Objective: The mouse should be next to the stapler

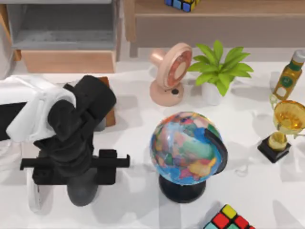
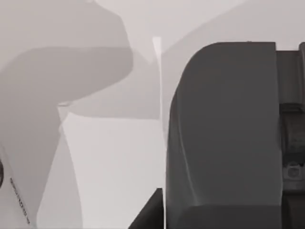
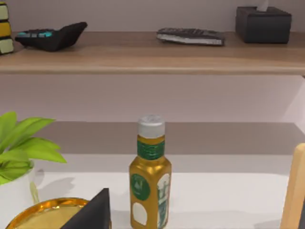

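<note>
The left pincer [image 1: 75, 168] hangs low over the bench's [image 1: 143, 210] front left part, right above a dark grey mouse [image 1: 84, 193]. Whether it grips the mouse cannot be told. A white object [image 1: 33, 198] lies just beside the mouse. The right arm's wrist view faces a golden bottle [image 3: 149, 181].

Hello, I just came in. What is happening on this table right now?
The left arm is low over the left side of the white table, its left gripper down by a dark grey object that looks like the mouse; a grip cannot be confirmed. The left wrist view shows a dark grey body close up. I cannot pick out a stapler with certainty. Nearby stand a globe, a pink fan, a potted plant, a gold trophy and a bottle.
</note>
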Robot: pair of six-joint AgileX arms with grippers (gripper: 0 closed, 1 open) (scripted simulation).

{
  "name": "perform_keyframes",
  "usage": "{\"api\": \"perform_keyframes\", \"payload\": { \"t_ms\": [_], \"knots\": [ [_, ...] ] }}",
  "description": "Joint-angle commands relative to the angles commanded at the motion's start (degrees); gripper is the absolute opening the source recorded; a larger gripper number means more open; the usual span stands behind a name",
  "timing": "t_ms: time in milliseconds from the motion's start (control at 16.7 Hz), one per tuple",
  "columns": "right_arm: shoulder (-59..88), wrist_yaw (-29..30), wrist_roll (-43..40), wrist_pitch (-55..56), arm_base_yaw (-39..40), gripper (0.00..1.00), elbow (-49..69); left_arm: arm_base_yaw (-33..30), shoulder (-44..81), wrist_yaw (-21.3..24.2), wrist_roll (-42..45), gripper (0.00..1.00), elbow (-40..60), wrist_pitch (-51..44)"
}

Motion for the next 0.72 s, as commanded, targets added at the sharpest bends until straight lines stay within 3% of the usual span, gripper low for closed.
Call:
{"api": "perform_keyframes", "payload": {
  "t_ms": [720],
  "knots": [
    [0.00,0.00,0.00,0.00,0.00,1.00,0.00,0.40,-0.44,-0.33,-0.05,0.00,0.16,2.95]
  ]
}}
